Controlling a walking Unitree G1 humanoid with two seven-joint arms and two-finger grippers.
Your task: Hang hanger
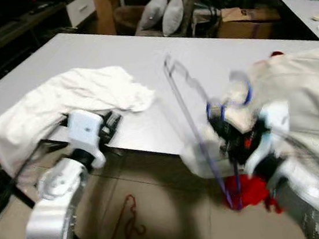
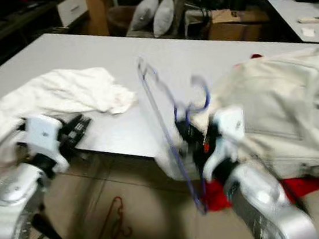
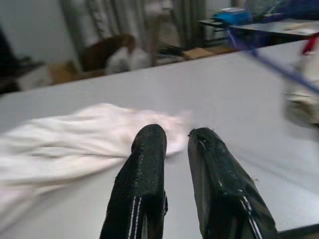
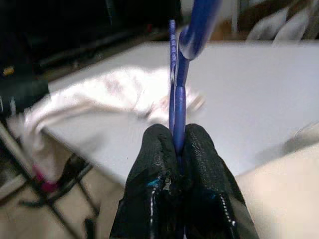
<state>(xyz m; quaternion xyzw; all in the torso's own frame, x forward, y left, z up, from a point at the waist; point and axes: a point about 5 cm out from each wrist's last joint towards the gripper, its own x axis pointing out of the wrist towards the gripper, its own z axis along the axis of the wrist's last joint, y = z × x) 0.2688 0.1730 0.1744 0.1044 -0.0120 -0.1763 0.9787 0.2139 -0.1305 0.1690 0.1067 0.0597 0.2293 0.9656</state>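
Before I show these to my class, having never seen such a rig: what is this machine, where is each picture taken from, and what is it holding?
It is a walking humanoid robot with two silver arms. Two pictures come from its head, looking down at a white table; the other two from its wrists. The right tool is shut on a blue hanger. The left tool, holding nothing, hovers near a white garment. A cream jacket lies on the right, and a red hanger on the floor.

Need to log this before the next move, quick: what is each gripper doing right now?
Left gripper: open, holding nothing, over the table near the white cloth.
Right gripper: shut on the blue hanger.
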